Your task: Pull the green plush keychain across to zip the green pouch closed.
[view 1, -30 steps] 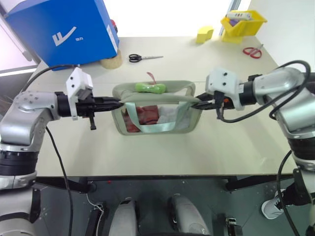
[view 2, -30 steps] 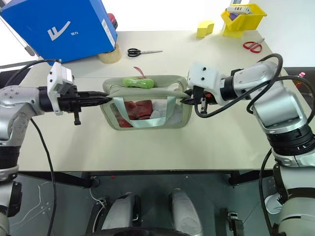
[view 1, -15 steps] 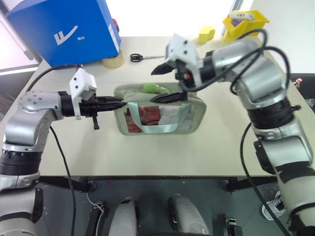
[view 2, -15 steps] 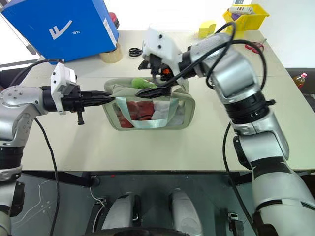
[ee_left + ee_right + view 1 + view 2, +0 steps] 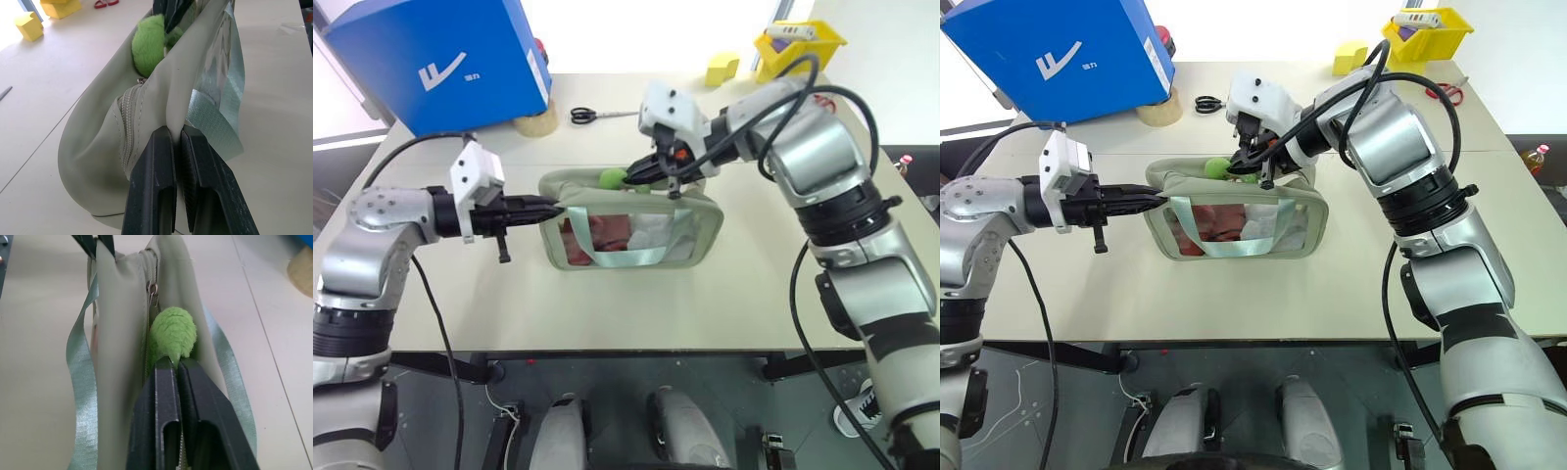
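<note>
Now I see the bench (image 5: 607, 294) carrying the green pouch (image 5: 636, 230) at centre | my left gripper (image 5: 551, 207) pinching the pouch's left end fabric | my right gripper (image 5: 175, 363) pressed onto the green plush keychain (image 5: 172, 335) atop the zipper, left of middle.

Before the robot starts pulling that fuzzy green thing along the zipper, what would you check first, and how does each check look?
1. Right gripper shut on the green plush keychain: ok.
2. Left gripper clamped on the end of the green pouch to brace it: ok.
3. Pouch resting on the table, not lifted: ok.
4. Mint strap clear of the zipper line: ok, it hangs down the sides.
5. Room on the table along the pull, scissors and blue box well behind: ok.
</note>
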